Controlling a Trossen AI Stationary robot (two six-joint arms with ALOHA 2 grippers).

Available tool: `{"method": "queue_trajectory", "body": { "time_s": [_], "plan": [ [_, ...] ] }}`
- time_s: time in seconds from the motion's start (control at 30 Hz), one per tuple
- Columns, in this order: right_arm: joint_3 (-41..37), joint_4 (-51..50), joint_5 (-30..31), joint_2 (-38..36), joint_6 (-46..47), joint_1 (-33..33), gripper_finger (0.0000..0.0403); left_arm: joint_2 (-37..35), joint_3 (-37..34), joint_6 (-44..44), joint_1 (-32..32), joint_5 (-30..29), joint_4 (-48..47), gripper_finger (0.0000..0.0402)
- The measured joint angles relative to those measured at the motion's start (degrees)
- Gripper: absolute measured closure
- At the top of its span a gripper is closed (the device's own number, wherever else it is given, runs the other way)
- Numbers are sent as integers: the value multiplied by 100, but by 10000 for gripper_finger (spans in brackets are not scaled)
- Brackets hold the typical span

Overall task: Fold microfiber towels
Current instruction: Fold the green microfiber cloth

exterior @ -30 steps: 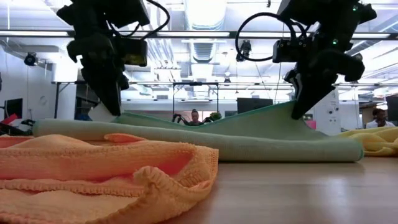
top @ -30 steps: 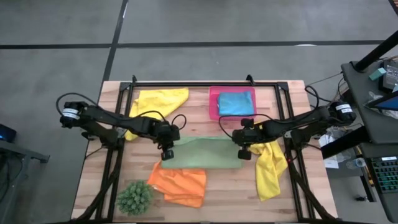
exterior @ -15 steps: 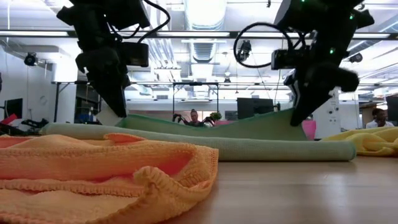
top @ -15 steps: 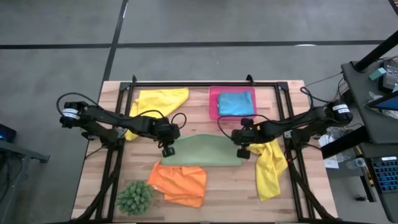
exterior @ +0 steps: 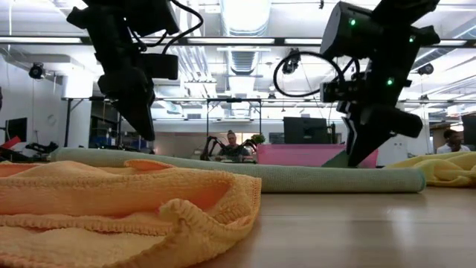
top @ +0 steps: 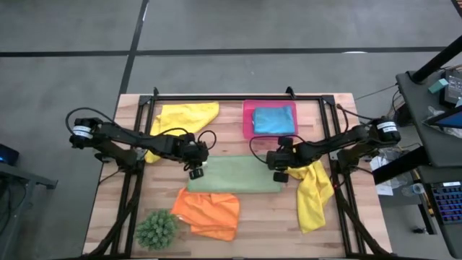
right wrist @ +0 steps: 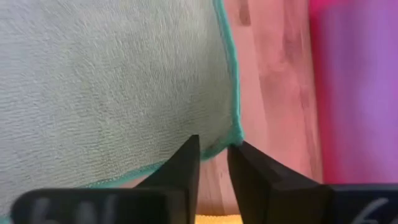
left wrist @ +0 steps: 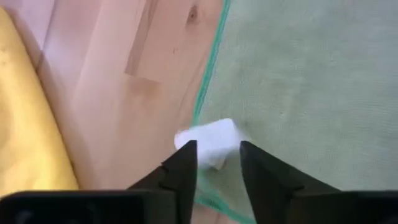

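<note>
Currently the sage green towel [top: 234, 175] lies folded flat mid-tabletop [top: 281, 217] — left gripper [top: 195, 170] and right gripper [top: 279, 172] at its far corners, fingers parted slightly, gripping nothing.

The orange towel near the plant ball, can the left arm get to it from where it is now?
Probably yes. The left end effector hovers at the green towel's corner, and the orange towel lies just past that towel's near edge. Nothing rests on it; the plant ball sits off to its side.
</note>
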Motion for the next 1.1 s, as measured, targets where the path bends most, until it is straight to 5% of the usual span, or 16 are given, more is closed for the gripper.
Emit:
{"method": "queue_trajectory", "body": {
  "time_s": [0.3, 0.47, 0.77, 1.1],
  "plan": [
    [2, -18, -2, -741, 25, 2, 264, -222, 229, -12, -18, 387, -324, 250],
    [-46, 300, -190, -1025, 73, 120, 264, -215, 173, -336, -171, 1031, -108, 249],
    [-199, 1023, -811, -990, -93, 574, 273, -229, 166, -617, -890, 1124, 38, 249],
    [-225, 1029, -810, -979, 1740, 781, 273, -229, 135, -949, -1249, 922, 1659, 249]
  ]
}}
